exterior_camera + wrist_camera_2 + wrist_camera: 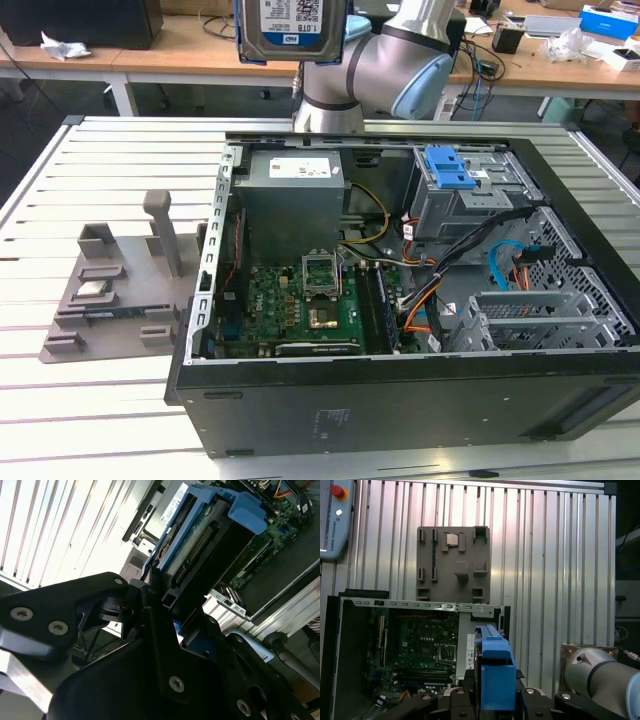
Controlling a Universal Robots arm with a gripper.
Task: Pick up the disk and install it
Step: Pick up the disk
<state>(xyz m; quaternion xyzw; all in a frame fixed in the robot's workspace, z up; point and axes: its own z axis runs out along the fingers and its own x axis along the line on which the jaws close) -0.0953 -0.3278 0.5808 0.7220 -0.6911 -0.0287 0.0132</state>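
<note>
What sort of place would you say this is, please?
Most likely a robotics lab bench: a robot arm holds the disk aloft near an open computer case on a slotted metal table, with cluttered desks behind.

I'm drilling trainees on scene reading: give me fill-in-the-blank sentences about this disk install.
The gripper holds the disk ____ the open computer case. The disk's side bracket is ____. The grey fixture with the chip lies to the exterior view's ____ of the case.
Missing: above; blue; left.
</note>
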